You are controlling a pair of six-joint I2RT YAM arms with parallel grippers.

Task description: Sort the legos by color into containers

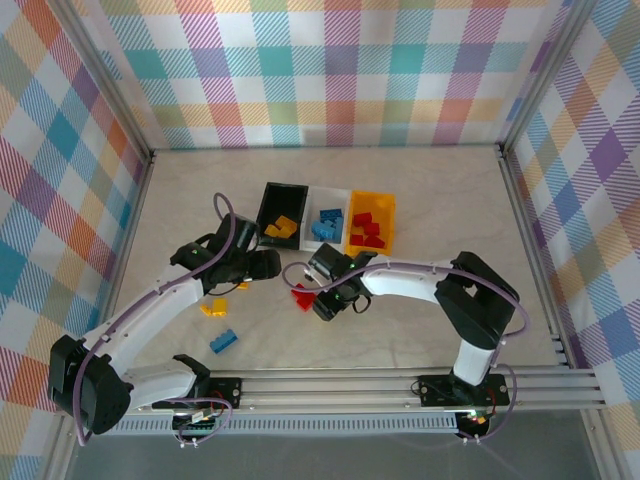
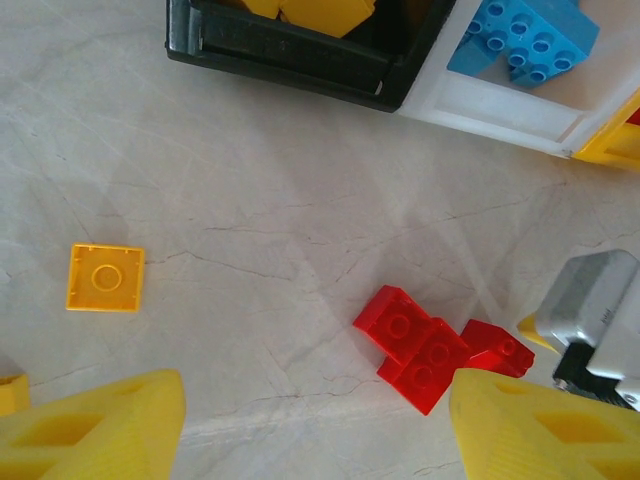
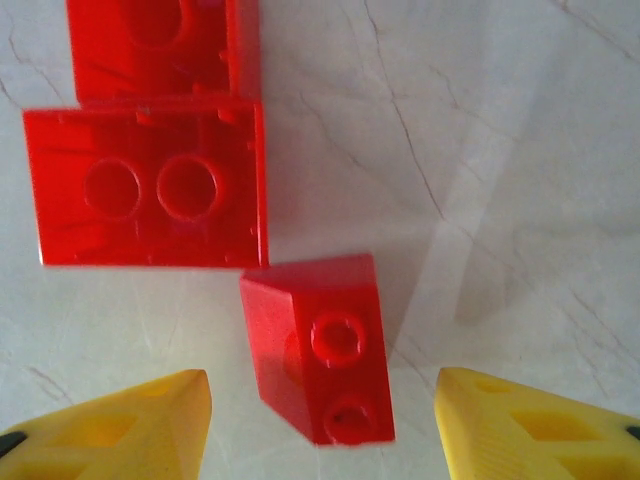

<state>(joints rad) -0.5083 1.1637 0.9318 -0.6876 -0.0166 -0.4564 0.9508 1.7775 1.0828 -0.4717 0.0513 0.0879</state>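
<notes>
The right gripper (image 3: 320,425) is released, its fingers apart on either side of 1 small red lego (image 3: 318,350) lying mid-table (image 1: 450,200), just beside 2 larger red legos (image 3: 150,190). The left gripper (image 2: 315,420) hangs released and empty. Toward the far edge stand the black container (image 1: 285,186), white container (image 1: 328,191) and yellow-orange container (image 1: 372,195)

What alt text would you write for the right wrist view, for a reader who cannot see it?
A small red brick lies on the pale table between the right arm's open yellow fingers, touching neither. Two larger red bricks lie close together beyond it.
</notes>
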